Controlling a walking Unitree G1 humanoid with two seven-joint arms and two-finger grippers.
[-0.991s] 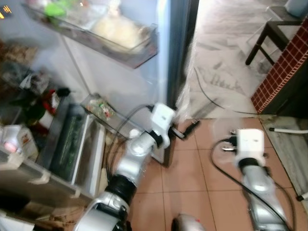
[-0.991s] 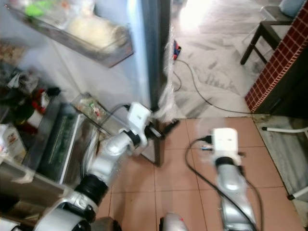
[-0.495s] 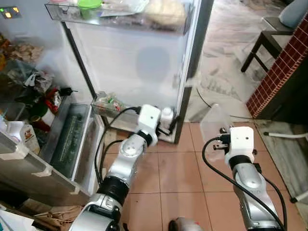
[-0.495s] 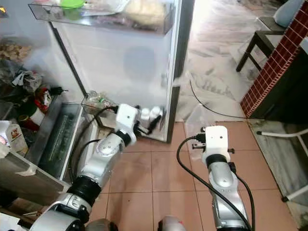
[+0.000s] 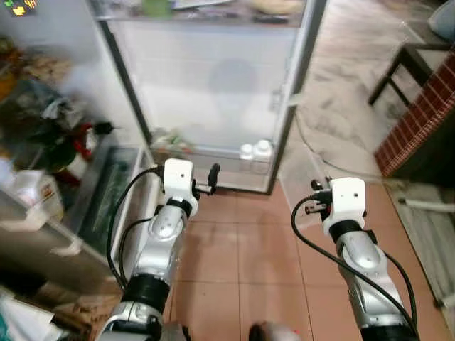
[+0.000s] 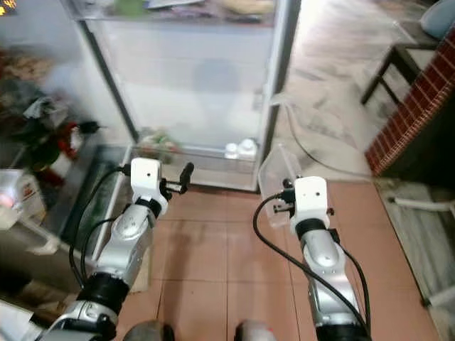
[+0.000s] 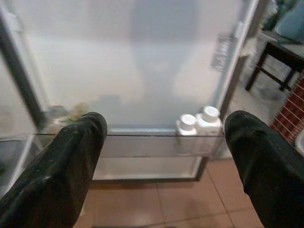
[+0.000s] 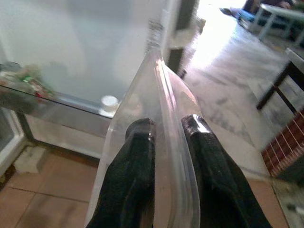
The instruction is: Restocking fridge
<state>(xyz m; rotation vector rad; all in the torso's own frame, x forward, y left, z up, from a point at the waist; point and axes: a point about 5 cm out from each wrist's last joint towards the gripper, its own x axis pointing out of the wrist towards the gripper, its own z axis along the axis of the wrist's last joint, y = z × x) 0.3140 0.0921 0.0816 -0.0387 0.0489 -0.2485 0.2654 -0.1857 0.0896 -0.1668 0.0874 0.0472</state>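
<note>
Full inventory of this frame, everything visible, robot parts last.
Fridge door: one, white, open, straight ahead.
Lower door shelf: one, clear, bottom of door.
White-capped bottles: two, right end of that shelf.
Food packets: blurred, greenish, left end of shelf.
Upper door shelf: one, clear, holds blurred items.
Crisper drawer: one, clear, fridge interior at left.
Clear plastic container: one, held up on edge.
Chair: dark, far right.
Left gripper: open, facing the lower shelf.
Right gripper: shut on container wall.

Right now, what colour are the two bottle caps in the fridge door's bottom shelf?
White; the bottle caps show best in the left wrist view.
</note>
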